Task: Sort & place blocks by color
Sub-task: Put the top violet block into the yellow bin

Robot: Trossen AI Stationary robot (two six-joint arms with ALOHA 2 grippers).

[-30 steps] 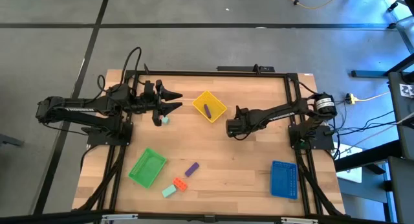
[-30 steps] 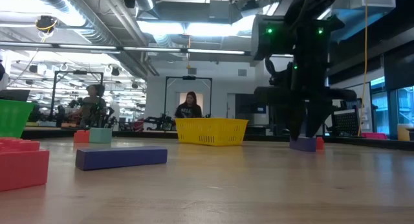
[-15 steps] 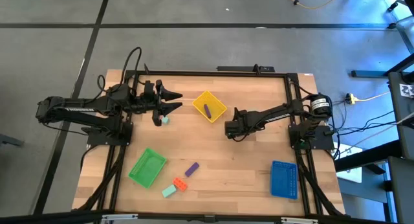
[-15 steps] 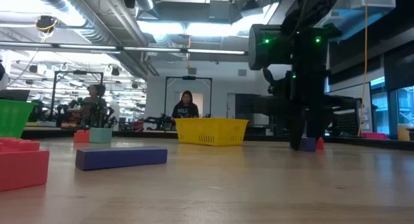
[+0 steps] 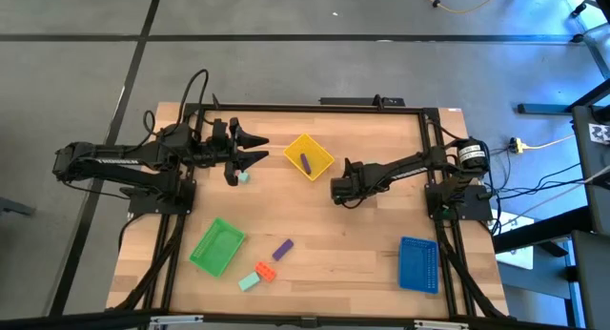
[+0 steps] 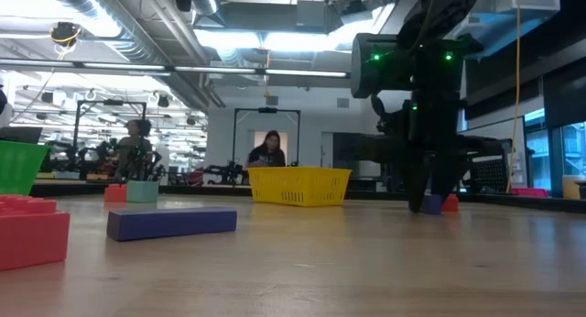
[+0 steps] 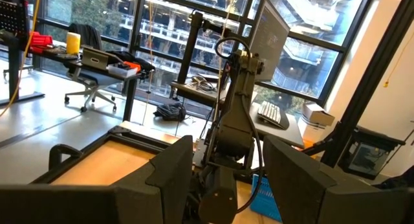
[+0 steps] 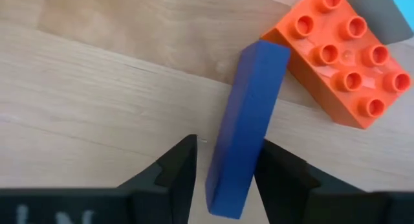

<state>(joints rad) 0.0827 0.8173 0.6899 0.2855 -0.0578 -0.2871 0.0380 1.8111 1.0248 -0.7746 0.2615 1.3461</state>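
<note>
From overhead I count three flat plastic trays on the pale wooden table (image 5: 372, 244). The square yellow tray (image 5: 309, 156) sits near the far middle, and one elongated purple block (image 5: 306, 162) lies inside it. The rectangular green tray (image 5: 217, 246) at the near left looks bare, and I see nothing in the ribbed blue tray (image 5: 418, 263) at the near right either.

My right gripper (image 8: 224, 175) is down at the table just to the right of the yellow tray. Through its wrist camera, its two dark fingers (image 8: 176, 167) stand on either side of a smooth, slab-shaped purple-blue block (image 8: 246, 127), narrowly spaced and close against its long faces. I cannot tell whether they are actually pressing it. That block lies on the wood and its far end touches an orange-red brick with eight round studs (image 8: 337, 52), which has a glossy moulded finish. A grey-teal corner shows just beyond the brick.

My left gripper (image 5: 255, 147) hangs at the far left of the table with its fingers partly open and nothing between them. A small mint-teal block (image 5: 243, 177) rests on the wood just beside it.

Three more pieces lie loose near the green tray: a purple elongated block (image 5: 282, 249), an orange-red studded brick (image 5: 264, 269) and a mint-teal brick (image 5: 249, 281), the last two almost touching.

From table height the yellow tray's wall shows as a lattice of small openings.
</note>
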